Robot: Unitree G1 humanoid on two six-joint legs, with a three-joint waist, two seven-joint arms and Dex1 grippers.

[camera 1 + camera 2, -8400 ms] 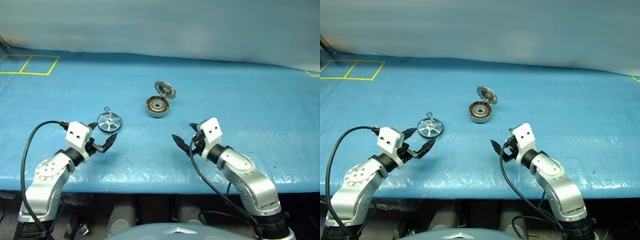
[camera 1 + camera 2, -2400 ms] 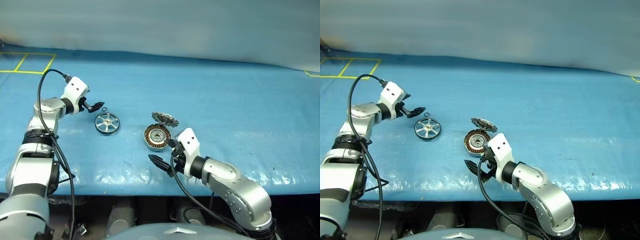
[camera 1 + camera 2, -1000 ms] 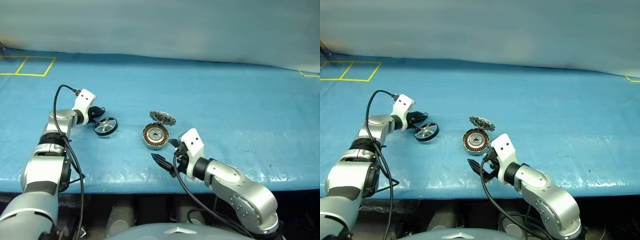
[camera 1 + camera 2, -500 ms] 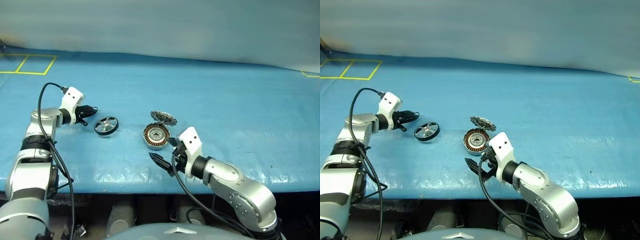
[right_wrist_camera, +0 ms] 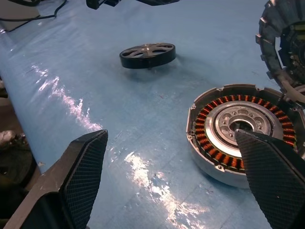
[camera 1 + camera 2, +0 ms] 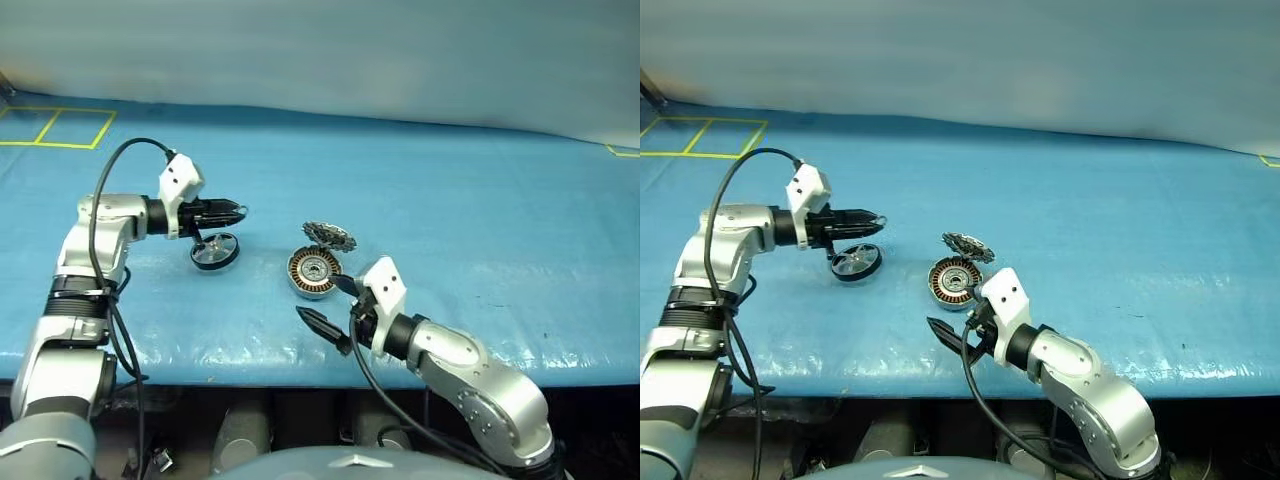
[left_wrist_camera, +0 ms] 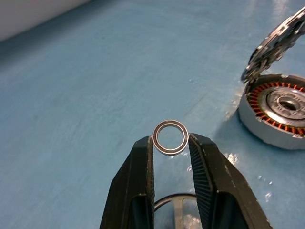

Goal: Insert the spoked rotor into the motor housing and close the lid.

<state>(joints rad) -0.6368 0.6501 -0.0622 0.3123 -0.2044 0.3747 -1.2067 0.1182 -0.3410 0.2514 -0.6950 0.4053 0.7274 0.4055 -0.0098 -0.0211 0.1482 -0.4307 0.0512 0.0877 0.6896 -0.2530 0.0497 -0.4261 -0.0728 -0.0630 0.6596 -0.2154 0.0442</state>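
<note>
Left eye view: blue table (image 6: 480, 200), motor housing (image 6: 314, 272) centred, lid (image 6: 329, 237) raised at its 1 o'clock.
Spoked rotor (image 6: 214, 251) is seen at the housing's 9 o'clock; stiff, probably slippery metal, best gripped across its rim. Right gripper (image 5: 176, 183) is spread empty; left gripper (image 7: 170, 145) is pinched on a small ring (image 7: 170, 137).

on the table (image 6: 500, 200), the spoked rotor (image 6: 214, 251) lies left of the motor housing (image 6: 314, 272), well apart; the lid (image 6: 329, 237) stands tilted behind the housing, hinged to its far edge.
</note>
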